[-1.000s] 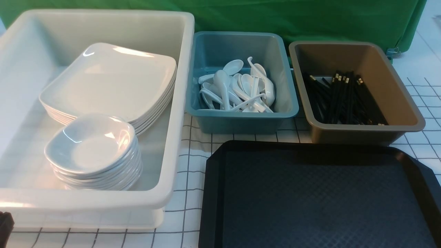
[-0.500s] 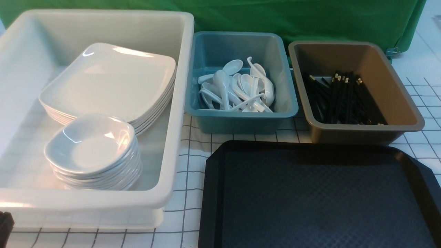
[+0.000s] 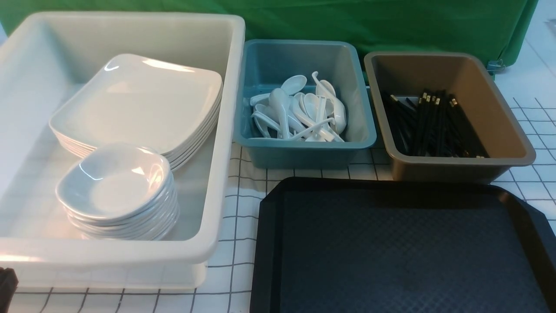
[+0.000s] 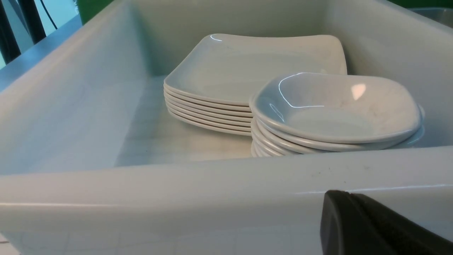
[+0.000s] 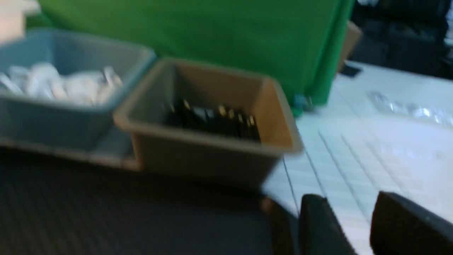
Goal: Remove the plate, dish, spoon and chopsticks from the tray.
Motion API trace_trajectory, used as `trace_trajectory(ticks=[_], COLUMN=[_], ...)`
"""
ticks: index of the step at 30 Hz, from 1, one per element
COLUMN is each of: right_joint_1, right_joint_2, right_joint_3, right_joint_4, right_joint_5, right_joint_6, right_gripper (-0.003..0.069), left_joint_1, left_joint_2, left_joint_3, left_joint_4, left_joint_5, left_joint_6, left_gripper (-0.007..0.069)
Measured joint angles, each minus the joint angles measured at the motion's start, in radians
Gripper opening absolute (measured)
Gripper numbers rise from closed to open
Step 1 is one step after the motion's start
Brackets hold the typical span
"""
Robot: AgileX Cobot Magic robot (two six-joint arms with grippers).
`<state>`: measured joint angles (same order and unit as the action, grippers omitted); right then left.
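Pincers off tray [image 3: 391, 252]; chopsticks [image 3: 434, 124] — tips nearward

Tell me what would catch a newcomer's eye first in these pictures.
Probably the big white tub on the left, holding a stack of plates with a stack of small dishes in front. Next, the bare black tray in the near right, behind it a teal tub of spoons and a brown tub of chopsticks.
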<state>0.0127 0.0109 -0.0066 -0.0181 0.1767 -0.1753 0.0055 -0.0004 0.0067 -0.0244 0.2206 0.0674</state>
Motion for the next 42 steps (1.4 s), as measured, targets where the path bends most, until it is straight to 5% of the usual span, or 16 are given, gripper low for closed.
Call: trace_trajectory(ticks=[42], right_joint_1=[0.000], right_joint_2=[-0.009], right_joint_3=[0.014], right_joint_4=[0.000], right_joint_5=[0.073], right_joint_6=[-0.004], right_gripper=[0.0241], left_joint_1=[0.000], left_joint_2=[-0.001], left_joint_3=[0.000], left_joint_4=[0.007], left_joint_5=[0.005], left_joint_6=[0.000], left_gripper=[0.0000])
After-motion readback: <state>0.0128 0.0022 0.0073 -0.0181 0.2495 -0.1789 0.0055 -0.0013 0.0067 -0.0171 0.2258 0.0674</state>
